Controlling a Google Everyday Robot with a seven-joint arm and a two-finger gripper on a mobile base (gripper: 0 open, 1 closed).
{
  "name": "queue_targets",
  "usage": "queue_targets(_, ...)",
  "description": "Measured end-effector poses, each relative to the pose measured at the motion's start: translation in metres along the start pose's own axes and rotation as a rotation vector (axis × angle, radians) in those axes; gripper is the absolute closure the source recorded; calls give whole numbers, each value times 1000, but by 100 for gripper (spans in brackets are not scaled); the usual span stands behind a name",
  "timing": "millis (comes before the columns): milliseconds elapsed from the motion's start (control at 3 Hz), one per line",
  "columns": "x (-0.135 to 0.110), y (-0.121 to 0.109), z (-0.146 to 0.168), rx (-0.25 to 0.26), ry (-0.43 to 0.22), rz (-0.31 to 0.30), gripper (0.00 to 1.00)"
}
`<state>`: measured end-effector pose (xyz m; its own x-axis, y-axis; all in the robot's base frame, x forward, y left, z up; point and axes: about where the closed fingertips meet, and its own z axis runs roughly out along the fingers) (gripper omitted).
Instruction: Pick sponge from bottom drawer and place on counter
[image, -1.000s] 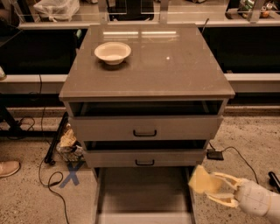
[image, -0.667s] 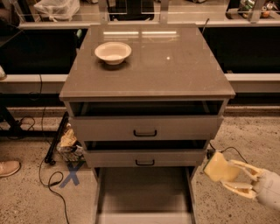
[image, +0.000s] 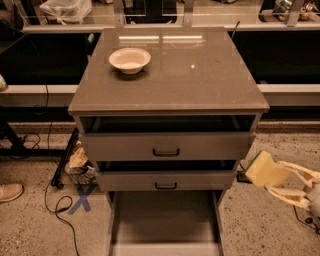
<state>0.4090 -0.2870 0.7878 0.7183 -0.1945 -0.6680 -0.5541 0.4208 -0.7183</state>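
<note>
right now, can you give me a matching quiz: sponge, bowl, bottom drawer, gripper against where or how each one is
1 sponge
2 bowl
3 bottom drawer
4 gripper

a on the counter, far left
b pulled out farthest
c low, right of the cabinet, shut on something
d pale yellow, held in the air

Pairs: 1-d, 2-a, 3-b, 4-c

No words, numbers or brands can be read; the only sign is a blue X (image: 80, 204) on the floor (image: 30, 225) left of the bottom drawer (image: 165, 220), while the gripper (image: 274, 177), low to that drawer's right, holds the sponge (image: 262, 170).
</note>
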Motion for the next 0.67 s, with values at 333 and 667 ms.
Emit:
queue_targets(333,-10,-48,27,-12,-30,-40,100)
queue_targets(667,-22,-122,67,-38,-55,-144,100)
